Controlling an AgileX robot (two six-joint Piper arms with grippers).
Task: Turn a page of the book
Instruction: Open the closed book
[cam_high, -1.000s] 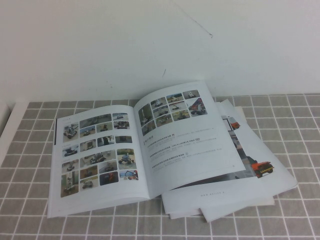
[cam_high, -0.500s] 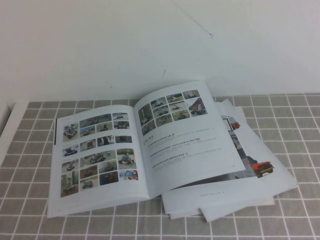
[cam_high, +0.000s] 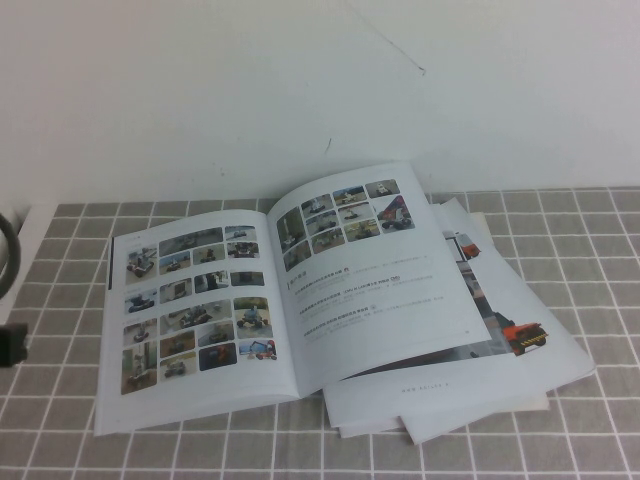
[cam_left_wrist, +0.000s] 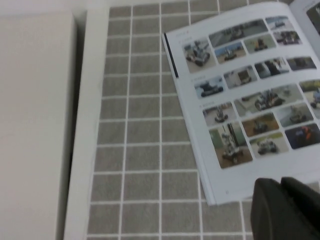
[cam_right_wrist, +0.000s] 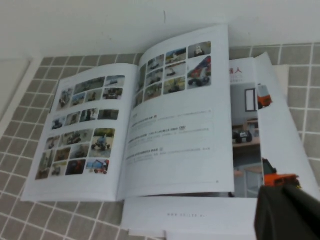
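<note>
The book (cam_high: 190, 300) lies open on the grey tiled table. Its left leaf is filled with photo grids. The page (cam_high: 385, 270) on the right bows upward and carries ten small photos above black text lines; it also shows in the right wrist view as the page (cam_right_wrist: 180, 130). My left gripper (cam_left_wrist: 280, 184) is shut and empty, hovering just off the near left corner of the book (cam_left_wrist: 240, 100). My right gripper (cam_right_wrist: 284, 192) is shut on nothing, raised outside the high view. In the high view only a dark part of the left arm (cam_high: 12, 345) shows.
Loose white sheets with an orange vehicle picture (cam_high: 520, 335) lie fanned under and to the right of the book. A white wall (cam_high: 300, 90) rises behind. A white ledge (cam_left_wrist: 35, 125) borders the table's left edge. Bare tiled cloth (cam_high: 590, 240) lies to the right.
A dark part of the left arm and its cable has come into the high view at the left edge. The book and sheets have not moved.
</note>
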